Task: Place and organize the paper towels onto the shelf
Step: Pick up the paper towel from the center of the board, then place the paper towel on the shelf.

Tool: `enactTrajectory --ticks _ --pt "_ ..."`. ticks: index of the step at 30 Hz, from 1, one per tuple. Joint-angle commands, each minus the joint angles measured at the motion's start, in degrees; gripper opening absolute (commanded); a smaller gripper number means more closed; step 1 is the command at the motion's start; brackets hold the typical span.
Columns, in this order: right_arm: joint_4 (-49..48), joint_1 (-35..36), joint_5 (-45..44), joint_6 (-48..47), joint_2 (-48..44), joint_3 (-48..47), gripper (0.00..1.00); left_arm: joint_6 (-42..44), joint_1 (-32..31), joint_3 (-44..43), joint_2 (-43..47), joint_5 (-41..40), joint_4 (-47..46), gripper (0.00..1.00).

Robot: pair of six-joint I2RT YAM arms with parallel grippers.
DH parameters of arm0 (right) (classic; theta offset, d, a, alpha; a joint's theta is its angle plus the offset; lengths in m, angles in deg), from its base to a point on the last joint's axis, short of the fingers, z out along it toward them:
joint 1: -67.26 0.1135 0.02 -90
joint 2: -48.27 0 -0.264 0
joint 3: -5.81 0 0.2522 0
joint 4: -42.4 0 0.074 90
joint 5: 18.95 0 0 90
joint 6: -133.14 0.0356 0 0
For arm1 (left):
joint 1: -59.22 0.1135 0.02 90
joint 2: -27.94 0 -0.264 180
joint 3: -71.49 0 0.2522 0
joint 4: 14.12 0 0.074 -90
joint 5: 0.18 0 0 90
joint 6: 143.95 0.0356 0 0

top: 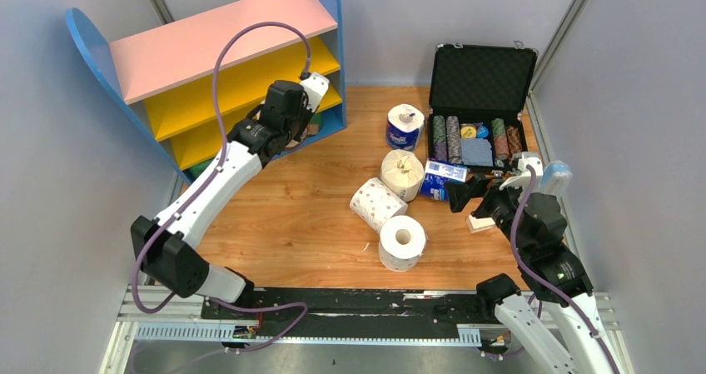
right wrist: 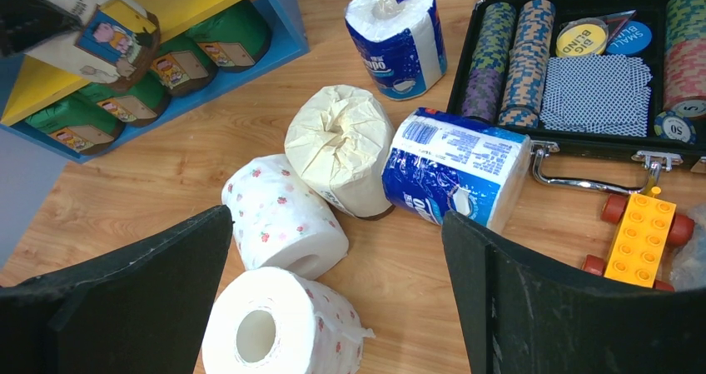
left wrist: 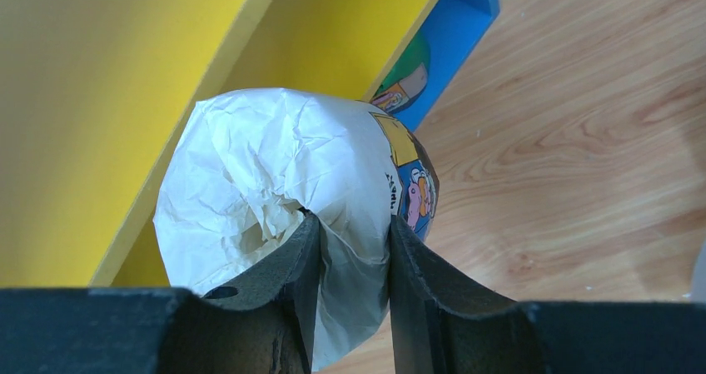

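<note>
Grasping a crumpled cream-wrapped paper towel roll [left wrist: 283,191] with a cartoon label at the shelf's [top: 200,49] yellow boards, the left pincer [left wrist: 350,257] is clenched, while the right pincer [right wrist: 333,299] hangs released above the bench [top: 291,216].

I'm working in a robot lab cell: grey partition walls [top: 50,182], aluminium rail [top: 333,328] bolted along the wooden table [top: 291,224]
</note>
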Motion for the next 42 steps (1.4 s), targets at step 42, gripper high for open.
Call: enactTrajectory --ticks 42 --pt "-2.23 0.24 -1.18 0.49 -0.36 -0.06 1.00 17.72 9.29 -4.53 -9.69 5.59 -13.46 0.34"
